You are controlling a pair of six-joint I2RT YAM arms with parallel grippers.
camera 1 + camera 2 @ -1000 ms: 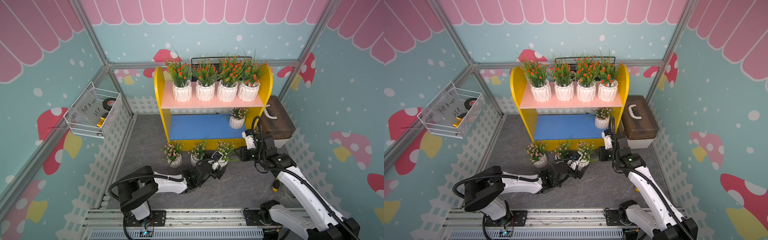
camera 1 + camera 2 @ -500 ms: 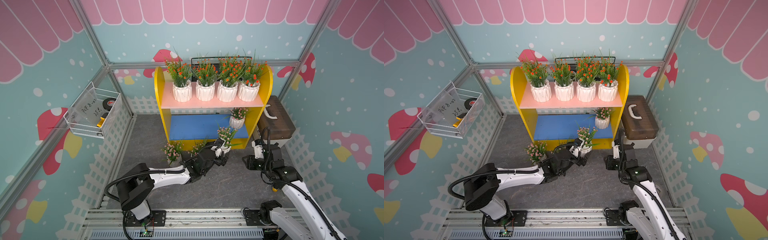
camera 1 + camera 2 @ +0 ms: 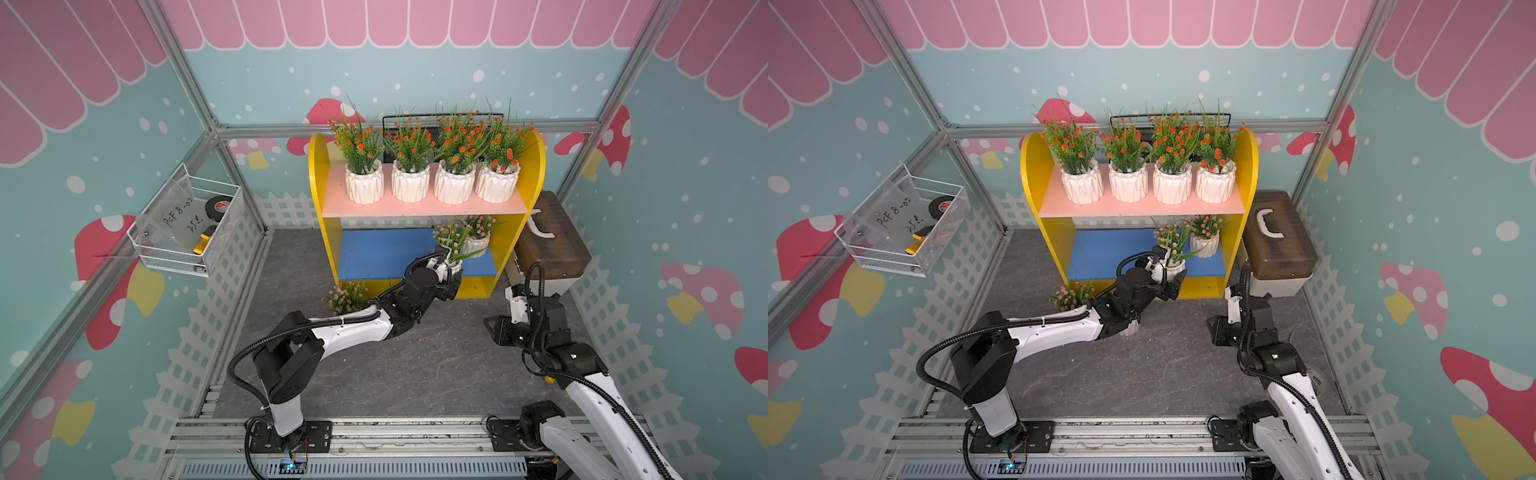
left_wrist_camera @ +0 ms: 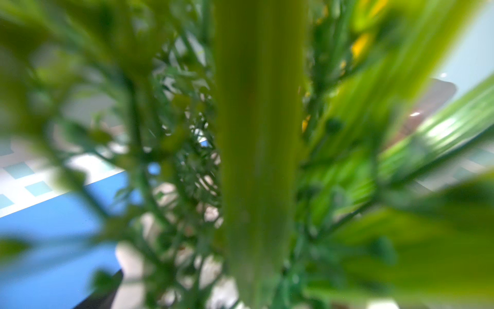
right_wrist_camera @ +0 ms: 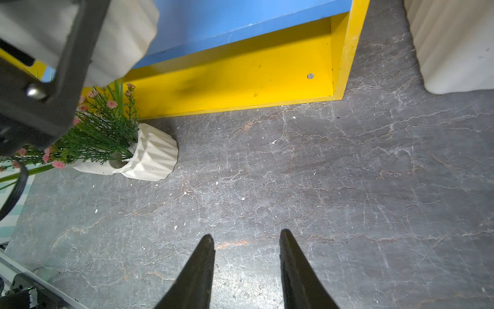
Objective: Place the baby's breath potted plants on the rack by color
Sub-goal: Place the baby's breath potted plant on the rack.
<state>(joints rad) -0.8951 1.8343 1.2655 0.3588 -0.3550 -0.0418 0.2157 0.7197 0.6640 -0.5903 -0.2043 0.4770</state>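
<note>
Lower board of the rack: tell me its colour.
The lower board is blue, clearest in a top view.

clear card [image 3: 176, 216], handwritten, perhaps "PCF 8-02"

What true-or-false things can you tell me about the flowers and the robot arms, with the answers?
1. Four orange plants stand on the pink board. True.
2. The left gripper holds an orange plant. False: it holds a pink plant.
3. The right gripper is open and holds nothing. True.
4. The blue board has nothing on it. False: a second pink plant stands at its right end.
5. Every pink plant is on the rack already. False: a third pink plant stands on the floor.
</note>
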